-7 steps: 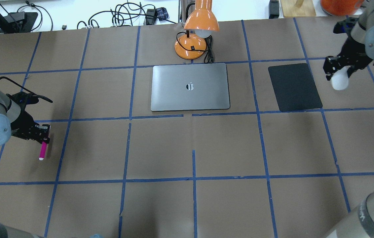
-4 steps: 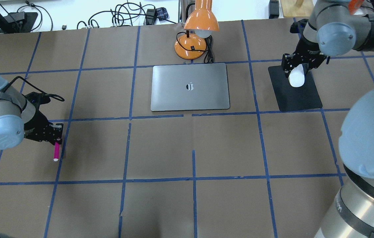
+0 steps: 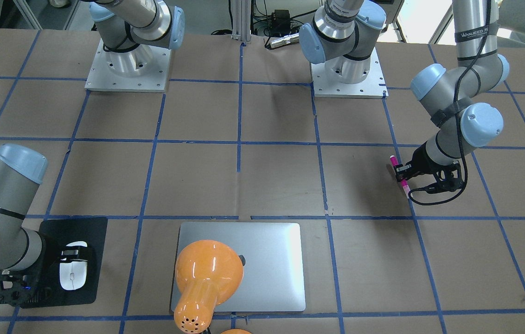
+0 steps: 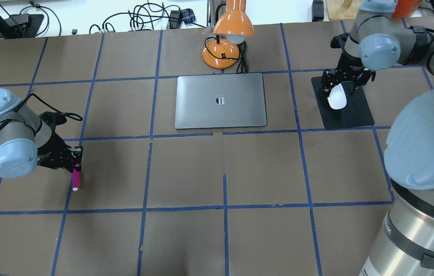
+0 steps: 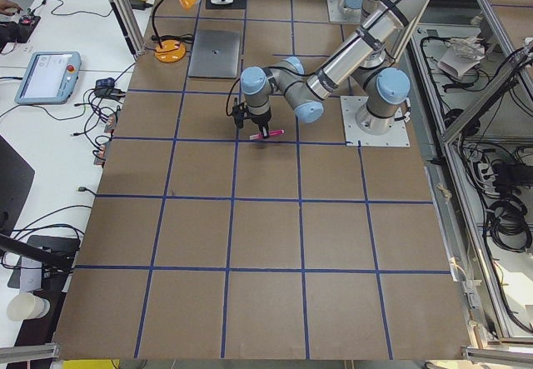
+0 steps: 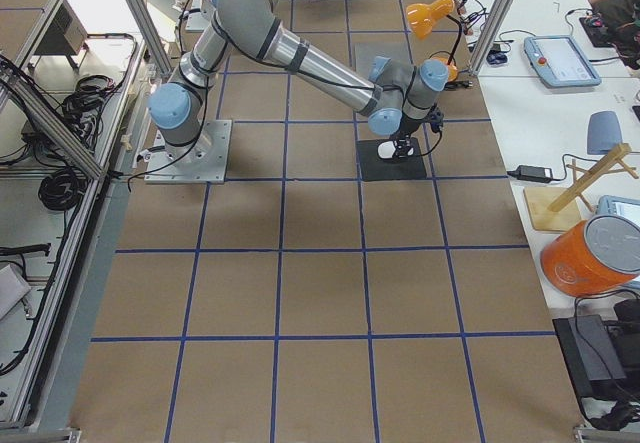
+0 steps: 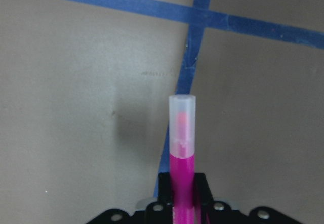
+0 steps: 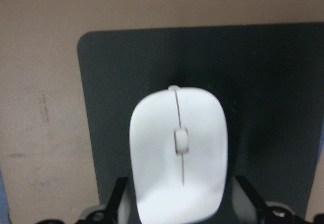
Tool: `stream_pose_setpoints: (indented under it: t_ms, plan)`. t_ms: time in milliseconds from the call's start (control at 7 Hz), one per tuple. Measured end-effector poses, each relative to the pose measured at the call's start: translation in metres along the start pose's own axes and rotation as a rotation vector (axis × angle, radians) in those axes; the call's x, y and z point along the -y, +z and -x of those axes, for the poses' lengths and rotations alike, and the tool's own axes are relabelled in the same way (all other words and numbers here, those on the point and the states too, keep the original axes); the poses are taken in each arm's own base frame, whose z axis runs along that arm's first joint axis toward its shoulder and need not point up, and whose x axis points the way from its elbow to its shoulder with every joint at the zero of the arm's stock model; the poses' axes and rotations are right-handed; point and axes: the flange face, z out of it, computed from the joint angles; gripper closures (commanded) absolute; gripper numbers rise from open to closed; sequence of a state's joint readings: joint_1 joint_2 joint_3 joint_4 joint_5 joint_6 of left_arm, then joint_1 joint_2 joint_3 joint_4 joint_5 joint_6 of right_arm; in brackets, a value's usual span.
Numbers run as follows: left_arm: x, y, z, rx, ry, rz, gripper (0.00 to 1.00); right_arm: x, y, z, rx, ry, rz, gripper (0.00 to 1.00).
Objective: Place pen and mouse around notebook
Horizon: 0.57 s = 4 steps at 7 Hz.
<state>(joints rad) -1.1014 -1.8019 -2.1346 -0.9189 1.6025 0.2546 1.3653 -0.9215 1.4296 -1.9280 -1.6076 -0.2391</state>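
Observation:
The magenta pen (image 4: 75,180) sticks out of my left gripper (image 4: 77,167), which is shut on its middle. Its pale tip (image 7: 182,107) hangs just above a blue tape line at the table's left. The white mouse (image 4: 337,97) sits between the fingers of my right gripper (image 4: 338,89), which is opening, over the upper left part of a black mat (image 4: 351,115). I cannot tell whether the mouse touches the mat. The silver notebook (image 4: 221,100) lies closed at the table's centre back, far from both grippers. In the front-facing view the pen (image 3: 401,180) is at right and the mouse (image 3: 72,274) at left.
An orange desk lamp (image 4: 227,36) stands just behind the notebook, its cord (image 4: 243,61) trailing at the notebook's back edge. In the front-facing view the lamp head (image 3: 207,271) covers part of the notebook (image 3: 272,260). Brown paper with blue tape lines covers the table (image 4: 224,172).
My right gripper has carried the mouse leftward from beyond the mat's right edge to over the mat. My left gripper has moved right with the pen.

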Motion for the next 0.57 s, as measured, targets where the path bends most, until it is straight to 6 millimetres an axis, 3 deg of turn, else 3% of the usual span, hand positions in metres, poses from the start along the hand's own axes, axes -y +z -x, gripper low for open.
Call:
stream_pose_setpoints:
  t_ms: [286, 571]
  plan:
    - [-0.003, 0.000, -0.018, 0.010, -0.033, -0.003, 1.00, -0.002, -0.013, 0.000, 0.001, 0.009, 0.006, 0.00]
    - [-0.005, -0.005, -0.045, 0.027, -0.090, -0.014, 1.00, -0.007, -0.065, 0.000, 0.004, 0.011, 0.002, 0.00]
